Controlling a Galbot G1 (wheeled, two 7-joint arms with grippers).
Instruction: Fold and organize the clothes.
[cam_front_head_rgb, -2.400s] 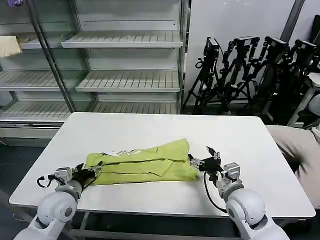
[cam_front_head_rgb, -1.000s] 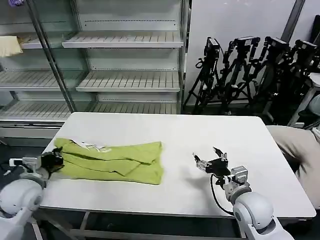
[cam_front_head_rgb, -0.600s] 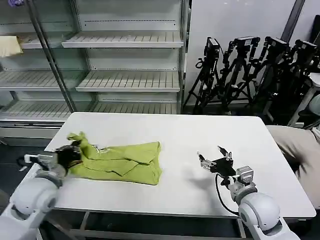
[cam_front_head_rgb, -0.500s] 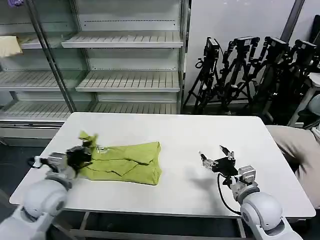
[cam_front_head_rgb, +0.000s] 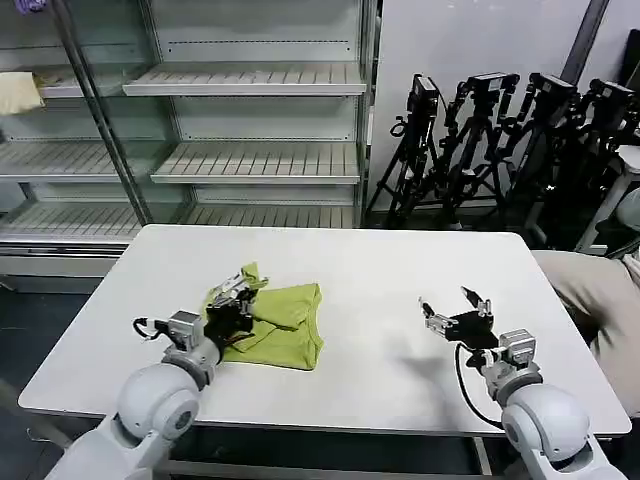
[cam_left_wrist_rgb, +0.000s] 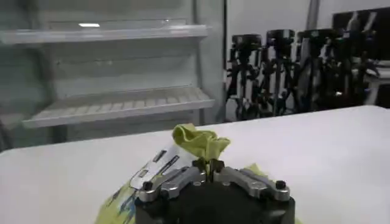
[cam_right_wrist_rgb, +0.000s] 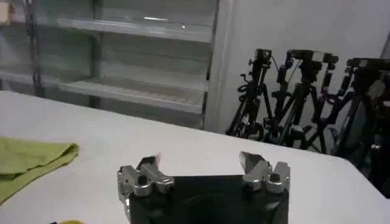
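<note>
The clothes are one lime T-shirt (cam_front_head_rgb: 283, 325), lying folded left of the middle of the white table (cam_front_head_rgb: 370, 265). My left gripper (cam_front_head_rgb: 240, 293) is shut on the shirt's left end and holds that bunched corner (cam_left_wrist_rgb: 199, 140) lifted over the folded part. A white label (cam_left_wrist_rgb: 159, 164) shows beside the pinched fabric. My right gripper (cam_front_head_rgb: 453, 308) hovers open and empty above the table's right side, well clear of the shirt; its fingertips (cam_right_wrist_rgb: 148, 163) stand wide apart, and the shirt's right edge (cam_right_wrist_rgb: 33, 157) lies far off to one side.
Bare shelves (cam_front_head_rgb: 250, 160) stand behind the table. A cluster of black tripods (cam_front_head_rgb: 500, 140) is at the back right. A person's leg in beige trousers is past the table's right edge. A pale cloth (cam_front_head_rgb: 18, 92) lies on a shelf at far left.
My left gripper has carried the shirt's left end up and rightward over the rest, making the shirt shorter. My right gripper let go of the shirt earlier and has drifted right, staying open.
</note>
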